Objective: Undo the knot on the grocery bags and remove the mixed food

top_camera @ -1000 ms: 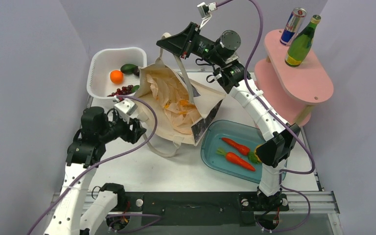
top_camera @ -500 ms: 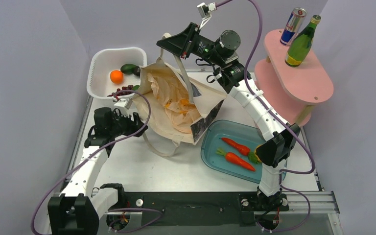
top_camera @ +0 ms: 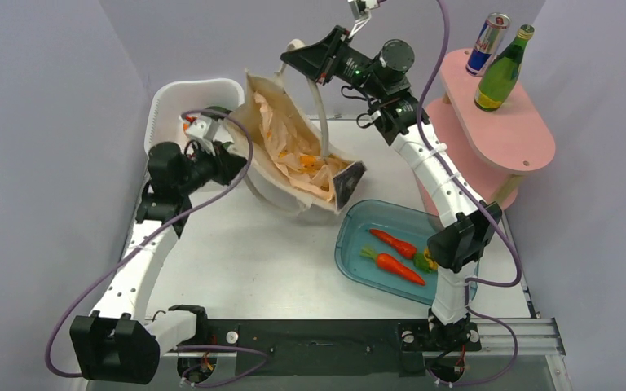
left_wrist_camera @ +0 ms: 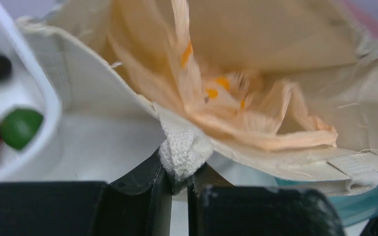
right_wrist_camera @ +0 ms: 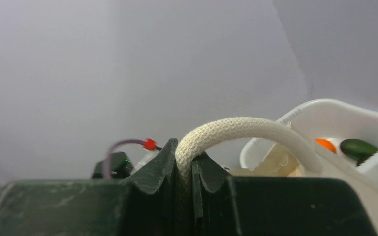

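White bench [top_camera: 277,269], grey-walled. The canvas tote [top_camera: 271,189] hangs tilted above it. The right pincer [right_wrist_camera: 186,164] is clenched on the tote's rope handle [right_wrist_camera: 241,129], and the left pincer [left_wrist_camera: 179,179] is clenched on webbing at its near rim. Inside the tote lies the crumpled peach-orange bag [top_camera: 297,151]; its knot cannot be made out. Two carrots [top_camera: 395,254] rest in the tray [top_camera: 359,224] right of the tote, with the bottle [top_camera: 503,73] and can [top_camera: 487,42] on the shelf [top_camera: 497,130] beyond. Unloading is judged nearly complete: no food shows inside the tote.
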Robot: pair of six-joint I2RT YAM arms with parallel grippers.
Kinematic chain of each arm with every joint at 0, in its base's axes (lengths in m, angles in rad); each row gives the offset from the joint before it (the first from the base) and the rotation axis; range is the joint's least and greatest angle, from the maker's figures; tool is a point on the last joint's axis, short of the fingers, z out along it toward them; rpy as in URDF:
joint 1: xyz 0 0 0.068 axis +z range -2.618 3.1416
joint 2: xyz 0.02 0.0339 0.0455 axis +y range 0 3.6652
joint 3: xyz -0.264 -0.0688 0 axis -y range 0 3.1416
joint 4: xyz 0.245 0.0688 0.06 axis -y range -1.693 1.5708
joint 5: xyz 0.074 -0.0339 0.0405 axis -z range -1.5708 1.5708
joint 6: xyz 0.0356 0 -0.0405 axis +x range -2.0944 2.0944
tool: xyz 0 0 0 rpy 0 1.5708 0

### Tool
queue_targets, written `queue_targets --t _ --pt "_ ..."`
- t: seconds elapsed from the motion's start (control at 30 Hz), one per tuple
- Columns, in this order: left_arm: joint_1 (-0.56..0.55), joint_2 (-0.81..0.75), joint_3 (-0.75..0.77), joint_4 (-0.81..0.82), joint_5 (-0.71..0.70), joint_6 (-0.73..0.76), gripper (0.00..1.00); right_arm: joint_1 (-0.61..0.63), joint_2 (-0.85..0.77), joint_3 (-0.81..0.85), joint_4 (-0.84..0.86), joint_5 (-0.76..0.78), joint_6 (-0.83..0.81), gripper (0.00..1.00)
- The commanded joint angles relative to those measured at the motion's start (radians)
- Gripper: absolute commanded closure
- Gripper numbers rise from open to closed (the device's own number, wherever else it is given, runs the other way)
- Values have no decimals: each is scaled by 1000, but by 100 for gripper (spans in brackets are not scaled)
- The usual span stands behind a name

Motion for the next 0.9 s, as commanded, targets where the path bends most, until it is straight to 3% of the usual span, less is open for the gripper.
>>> queue_targets --t 0.0,0.1,0.37,0.63,0.73,0.87 --pt "17 48 271 68 74 -45 100 -60 -6 79 14 71 -85 100" --pt "18 149 413 45 93 -46 100 -96 4 110 -11 104 -107 100" --pt "51 400 613 80 38 -9 100 -154 -10 88 -23 209 -158 100" --pt "64 538 706 156 38 -58 100 -150 -28 53 25 219 -103 100" --pt "59 568 739 182 134 -88 100 -154 -39 69 41 221 -88 100" --pt "-24 540 718 161 190 3 100 -169 -61 72 27 256 -166 100"
